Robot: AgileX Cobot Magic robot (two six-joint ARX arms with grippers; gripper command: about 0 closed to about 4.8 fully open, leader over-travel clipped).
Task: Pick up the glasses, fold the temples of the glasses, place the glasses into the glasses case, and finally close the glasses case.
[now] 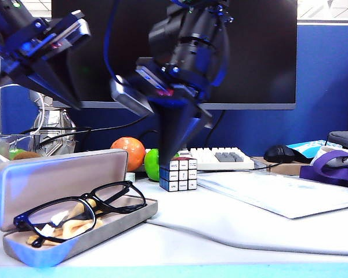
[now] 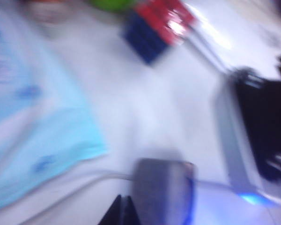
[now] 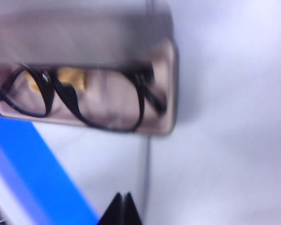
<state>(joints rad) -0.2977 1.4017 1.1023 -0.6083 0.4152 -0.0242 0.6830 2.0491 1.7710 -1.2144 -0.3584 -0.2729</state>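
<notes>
Big black monitor (image 1: pixel 174 52) fills the back of the exterior view, blue partition wall (image 1: pixel 325 87) behind it. White tabletop (image 1: pixel 238 226) takes up the foreground, with a pale translucent sheet (image 1: pixel 278 194) lying flat on its right half.

Long grey felt-like hard glasses case (image 1: pixel 58 179) sits open at front left of the table, lid standing up at the back, pale beige lining and a yellowish cloth (image 1: pixel 75 217) in the tray. Black thin-rimmed glasses (image 1: pixel 81 211) with big rounded-square clear lenses rest in the tray on the cloth, front rim leaning over the near edge. Temples (image 1: pixel 124 197) look folded in behind the frame, not fully clear. Right wrist view, blurred, shows the same: glasses (image 3: pixel 79 101) inside the open case (image 3: pixel 89 47).

Right gripper (image 1: pixel 175 152) hangs mid-frame, pointing down, tip above the table just in front of the cube and apart from the case. Fingers (image 3: pixel 122 211) pressed together, nothing between them.

Left gripper (image 1: pixel 69 98) is up at top left, angled down, clear of the case lid below it. Left wrist view is heavily blurred; fingertips (image 2: pixel 122 213) appear pressed together there too, holding nothing.

Behind the case: white keyboard (image 1: pixel 220 157), black mouse (image 1: pixel 284 153), orange fruit (image 1: pixel 129 152), green fruit (image 1: pixel 152 164), small Rubik's cube (image 1: pixel 178 174).
</notes>
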